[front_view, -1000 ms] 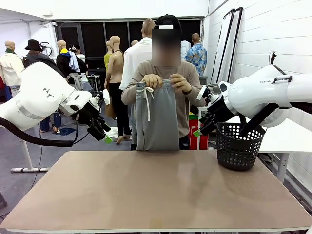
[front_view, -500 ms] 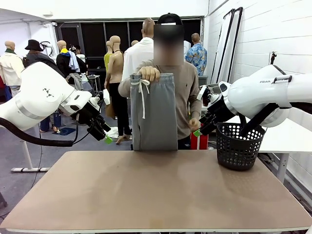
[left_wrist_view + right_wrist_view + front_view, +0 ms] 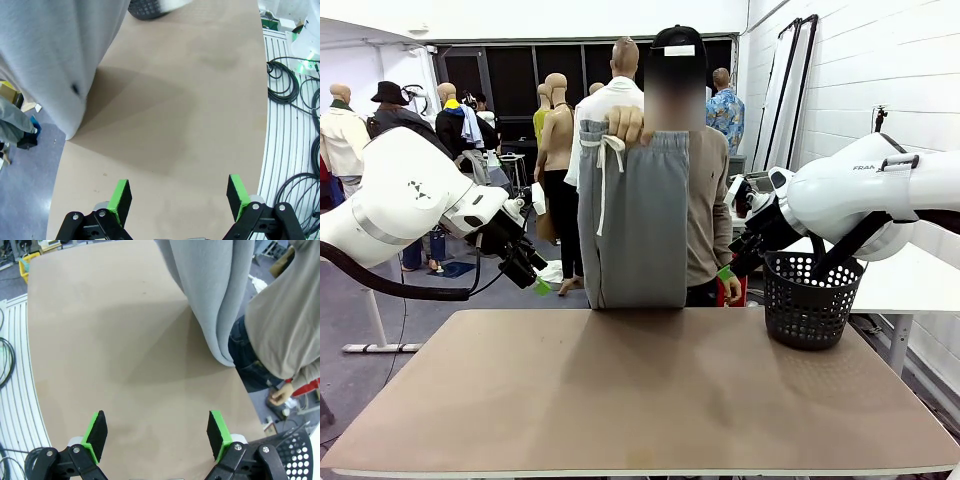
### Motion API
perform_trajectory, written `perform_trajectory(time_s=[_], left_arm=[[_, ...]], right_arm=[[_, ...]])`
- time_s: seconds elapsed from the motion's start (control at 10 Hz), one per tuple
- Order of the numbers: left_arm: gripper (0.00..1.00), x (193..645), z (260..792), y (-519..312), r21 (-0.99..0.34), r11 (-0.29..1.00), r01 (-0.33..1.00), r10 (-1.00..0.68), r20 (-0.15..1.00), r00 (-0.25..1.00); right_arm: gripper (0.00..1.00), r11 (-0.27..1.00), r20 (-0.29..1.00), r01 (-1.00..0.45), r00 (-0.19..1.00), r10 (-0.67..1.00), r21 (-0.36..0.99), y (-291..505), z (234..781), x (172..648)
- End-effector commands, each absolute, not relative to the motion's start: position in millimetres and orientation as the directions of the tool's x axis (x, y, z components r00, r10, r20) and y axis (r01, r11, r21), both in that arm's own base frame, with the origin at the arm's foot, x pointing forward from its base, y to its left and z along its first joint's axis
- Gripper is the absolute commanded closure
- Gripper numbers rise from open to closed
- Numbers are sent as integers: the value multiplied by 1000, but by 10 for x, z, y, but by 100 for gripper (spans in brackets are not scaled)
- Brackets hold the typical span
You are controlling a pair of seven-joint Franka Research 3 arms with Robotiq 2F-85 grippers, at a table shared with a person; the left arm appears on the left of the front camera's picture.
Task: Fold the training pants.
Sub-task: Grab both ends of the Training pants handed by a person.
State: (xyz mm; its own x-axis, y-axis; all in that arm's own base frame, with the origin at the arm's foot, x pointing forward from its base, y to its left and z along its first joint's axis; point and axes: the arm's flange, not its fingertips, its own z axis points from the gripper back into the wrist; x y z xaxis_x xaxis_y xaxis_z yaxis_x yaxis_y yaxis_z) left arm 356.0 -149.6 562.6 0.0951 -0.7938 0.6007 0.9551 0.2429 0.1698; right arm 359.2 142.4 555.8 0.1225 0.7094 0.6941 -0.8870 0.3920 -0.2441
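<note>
Both the left gripper (image 3: 538, 283) and the right gripper (image 3: 728, 268) hang released, jaws wide, holding nothing; the training pants (image 3: 630, 220) dangle between the 2, ahead of each, pinched at the waistband by the person's hand (image 3: 627, 125), hem near the far edge of the table (image 3: 640, 400). Risks, as I judge them: laid down crooked, the legs would bunch and a claw could pinch 2 layers; the loose drawstring (image 3: 604, 185) could snag a finger; the basket (image 3: 810, 300) just below the right gripper could be knocked. Lettering on the right arm seems to begin "FRA"; the rest curves away.
</note>
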Motion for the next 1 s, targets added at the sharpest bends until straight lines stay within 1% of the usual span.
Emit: perform_trajectory(time_s=[0.0, 0.9], left_arm=[[0, 3573, 5633, -1477, 160, 232, 959, -787, 611, 89], [0, 3573, 5633, -1477, 160, 232, 959, -787, 611, 89]], right_arm=[[0, 382, 692, -890, 114, 713, -247, 1418, 5552, 3600], [0, 382, 692, -890, 114, 713, -247, 1418, 5552, 3600]])
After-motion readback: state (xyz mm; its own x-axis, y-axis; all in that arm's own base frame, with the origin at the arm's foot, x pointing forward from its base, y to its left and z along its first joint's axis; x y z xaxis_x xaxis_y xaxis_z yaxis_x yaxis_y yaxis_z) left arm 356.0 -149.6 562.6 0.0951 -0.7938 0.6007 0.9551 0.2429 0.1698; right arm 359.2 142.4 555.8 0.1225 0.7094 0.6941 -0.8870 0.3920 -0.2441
